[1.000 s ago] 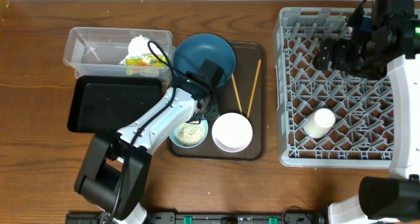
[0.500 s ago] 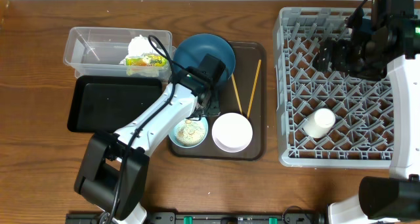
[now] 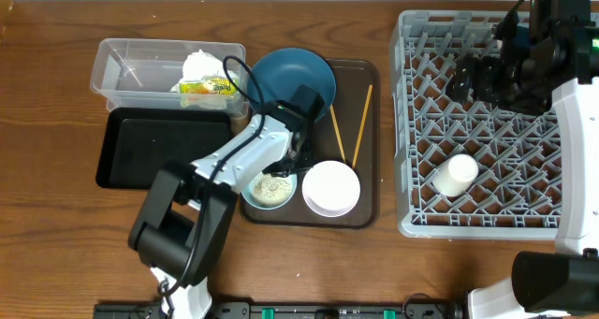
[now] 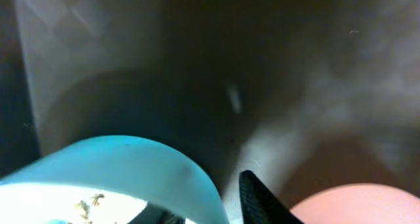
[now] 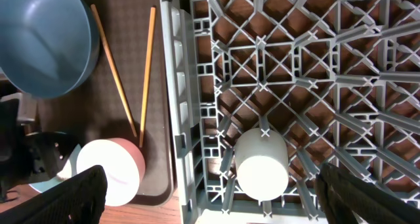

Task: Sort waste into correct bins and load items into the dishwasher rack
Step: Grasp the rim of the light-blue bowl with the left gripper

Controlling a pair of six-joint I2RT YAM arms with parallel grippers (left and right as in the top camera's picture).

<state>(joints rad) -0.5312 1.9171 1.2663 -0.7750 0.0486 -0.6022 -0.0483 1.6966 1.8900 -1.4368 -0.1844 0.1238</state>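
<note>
**Q:** What lies nearest on the brown tray point(image 3: 367, 169)?
**A:** Two round bowls sit side by side at its near end. The light-blue bowl point(image 4: 131, 161) is smooth and glossy with a thin rim, and loose white rice point(image 3: 272, 188) lies in its bottom. The white bowl point(image 3: 330, 188) on its right is plain and smooth.

**Q:** Where is the left pincer point(image 3: 296, 160), and how does it stand?
**A:** It is at the far rim of the light-blue bowl. The jaws are narrow and straddle that rim. One black finger point(image 4: 259, 199) stands just outside the wall and the other shows inside. Whether they press on the rim cannot be told.

**Q:** What is in the next row back?
**A:** Two thin, straight wooden chopsticks point(image 3: 361, 123) lie on the brown tray, spread at the far ends and converging toward the white bowl. To the left, a shallow matte black tray point(image 3: 159, 149) sits on the wooden bench point(image 3: 56, 216).

**Q:** And the far row?
**A:** The round dark-blue bowl point(image 3: 285, 80) is at the brown tray's far-left corner. Beyond the black tray stands a clear rectangular tub point(image 3: 122, 71). At its right end it holds a crumpled white napkin point(image 3: 199, 65) and a yellow-green wrapper point(image 3: 208, 89).

**Q:** What about the rack and the right pincer?
**A:** The light-grey lattice rack point(image 3: 408, 123) stands right of the brown tray. A small white cup point(image 3: 456, 176) stands upright on the rack floor. The right pincer point(image 5: 211, 188) hangs above the rack, farther back than the cup. Its jaws are fully wide and hold nothing.
</note>
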